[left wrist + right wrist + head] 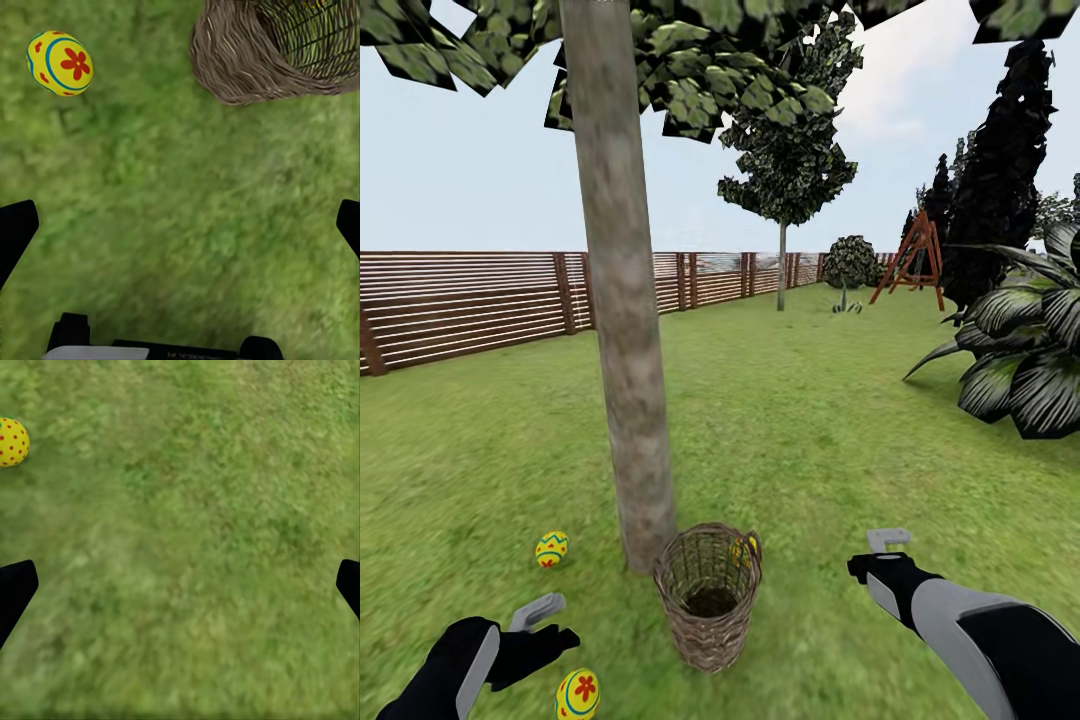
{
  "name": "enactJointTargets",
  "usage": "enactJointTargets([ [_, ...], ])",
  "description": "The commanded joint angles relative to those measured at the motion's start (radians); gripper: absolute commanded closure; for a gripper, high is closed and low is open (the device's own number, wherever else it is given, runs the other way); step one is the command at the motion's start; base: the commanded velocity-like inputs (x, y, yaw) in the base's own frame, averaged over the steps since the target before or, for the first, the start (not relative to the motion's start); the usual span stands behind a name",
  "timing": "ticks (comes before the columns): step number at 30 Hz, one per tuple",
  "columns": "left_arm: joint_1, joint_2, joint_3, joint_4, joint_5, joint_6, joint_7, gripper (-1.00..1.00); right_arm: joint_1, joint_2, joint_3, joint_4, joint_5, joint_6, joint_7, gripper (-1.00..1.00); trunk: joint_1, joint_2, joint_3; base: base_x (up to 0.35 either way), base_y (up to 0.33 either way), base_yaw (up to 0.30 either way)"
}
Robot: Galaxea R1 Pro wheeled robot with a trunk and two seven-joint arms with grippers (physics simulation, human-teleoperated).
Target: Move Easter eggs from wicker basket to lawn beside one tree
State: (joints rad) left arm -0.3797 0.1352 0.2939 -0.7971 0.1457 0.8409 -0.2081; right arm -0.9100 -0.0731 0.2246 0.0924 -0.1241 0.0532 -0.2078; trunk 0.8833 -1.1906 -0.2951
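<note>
The wicker basket [708, 597] stands upright on the lawn [790, 430] just right of the tree trunk [625, 330], and its inside looks empty. A zigzag-striped egg [551, 549] lies on the grass left of the trunk. A red-flower egg [577, 694] [59, 63] rests close to my left gripper [550, 623] [180, 225], which is open and empty. A red-dotted egg [743, 548] [11, 441] lies on the grass behind the basket's far rim. My right gripper [876, 555] [180, 585] hovers open over bare grass to the basket's right.
A slatted wooden fence [470, 305] bounds the left and back. A large dark-leaved shrub [1025, 360] sits at the right, with black conifers [1000, 170] and a red frame [912, 258] behind it. A thin-trunked tree [782, 180] stands far back.
</note>
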Motion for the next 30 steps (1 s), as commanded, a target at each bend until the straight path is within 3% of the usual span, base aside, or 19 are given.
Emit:
enactJointTargets([
  [1,-0.001,0.000,0.002,-0.001,0.004,0.006,-0.001,-1.00,-0.001,0.000,0.009,0.001,-0.010,0.002,-0.001,-1.00,-0.004,0.006,0.002,0.000,0.000,0.000],
  [30,-0.001,-0.002,0.002,0.021,0.005,0.004,-0.001,-1.00,0.000,-0.003,0.009,0.001,-0.011,0.002,-0.002,-1.00,-0.115,0.209,0.119,0.000,0.000,0.000],
])
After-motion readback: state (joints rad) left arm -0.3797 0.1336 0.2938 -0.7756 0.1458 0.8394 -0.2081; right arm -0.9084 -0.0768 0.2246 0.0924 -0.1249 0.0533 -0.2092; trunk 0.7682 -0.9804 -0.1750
